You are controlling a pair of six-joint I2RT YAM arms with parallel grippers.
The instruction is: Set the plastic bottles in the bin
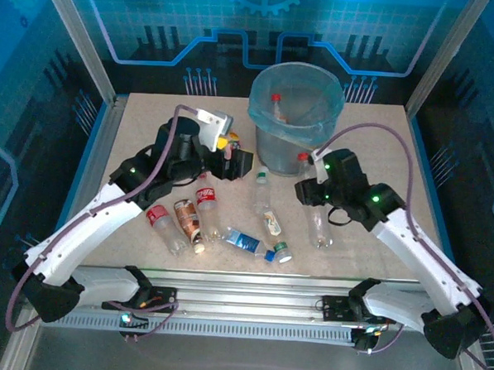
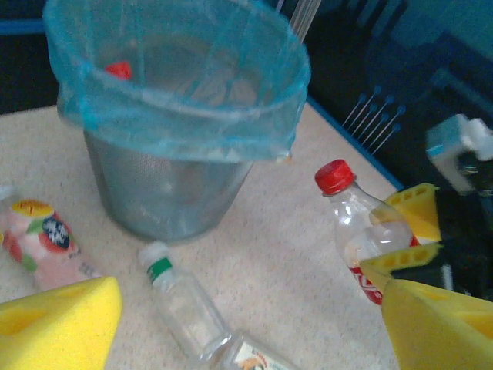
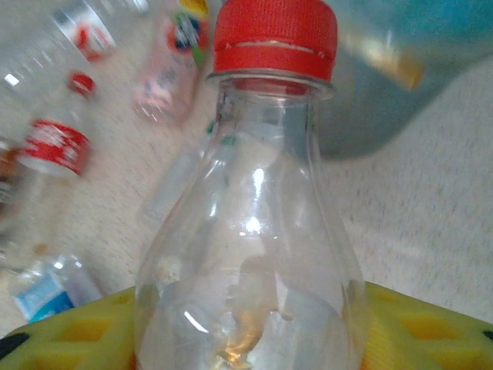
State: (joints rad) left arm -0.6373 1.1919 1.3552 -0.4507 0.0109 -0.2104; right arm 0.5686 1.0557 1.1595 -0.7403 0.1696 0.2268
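Observation:
My right gripper (image 1: 308,178) is closing on a clear bottle with a red cap (image 3: 254,231), held upright just left of the bin (image 1: 297,105); its yellow fingers (image 3: 431,324) press the bottle's body. The same bottle (image 2: 356,227) shows at the right of the left wrist view. My left gripper (image 1: 230,155) hangs open above the table, left of the bin (image 2: 177,116), nothing between its yellow fingers (image 2: 58,324). A green-banded clear bottle (image 2: 181,297) lies on the table below them. A red-capped bottle (image 1: 276,104) lies inside the bin.
Several bottles lie across the middle of the table: a red-labelled one (image 1: 206,204), a brown-labelled one (image 1: 187,219), a blue-labelled one (image 1: 244,243), a clear one (image 1: 319,226). A pink-labelled bottle (image 2: 42,239) lies left of the bin. Metal frame posts bound the table.

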